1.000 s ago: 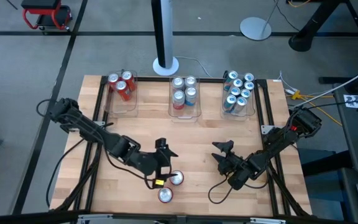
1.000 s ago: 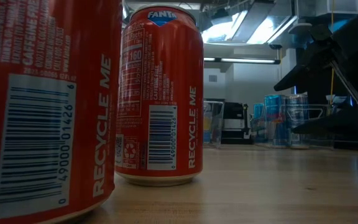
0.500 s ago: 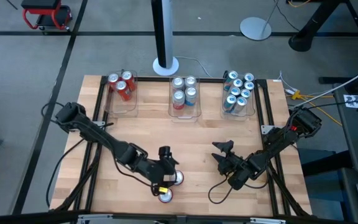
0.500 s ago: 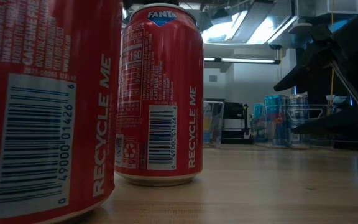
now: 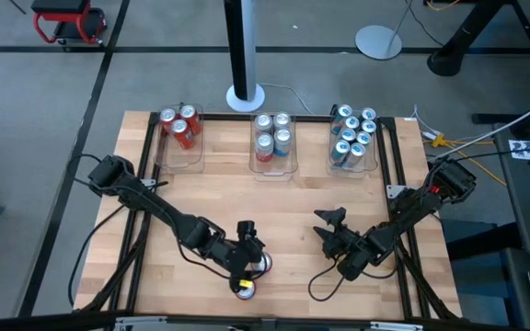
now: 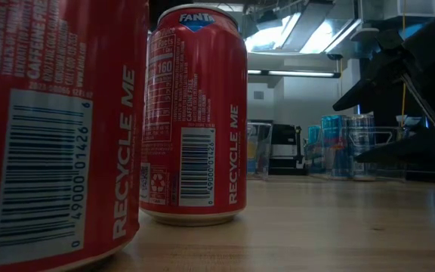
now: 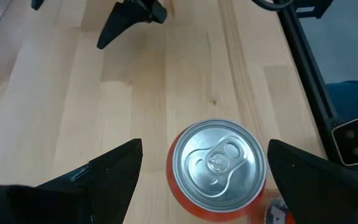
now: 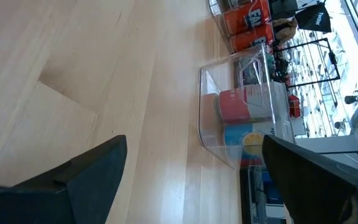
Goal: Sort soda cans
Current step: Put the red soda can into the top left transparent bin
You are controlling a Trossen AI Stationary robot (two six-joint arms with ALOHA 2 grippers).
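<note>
Altogether, three clear bins line the far edge of the table (image 5: pixel 201 202). The left bin (image 5: pixel 180 152) holds three red cans (image 5: pixel 181 130), the middle bin (image 5: pixel 274 156) four cans of mixed colours, and the right bin (image 5: pixel 352 152) about eight teal-blue cans (image 5: pixel 353 136). Two more red cans stand loose at the near edge: one (image 5: pixel 245 290) closest to the edge, the other (image 7: pixel 217 168) just beyond it.

The left gripper (image 7: pixel 205 171) hangs over that second can with its fingers spread wide on either side of it, touching nothing. The can stands upright, long axis vertical, silver top facing up.

The right gripper (image 5: pixel 328 223) waits above bare wood to the right, fingers parted and empty.
</note>
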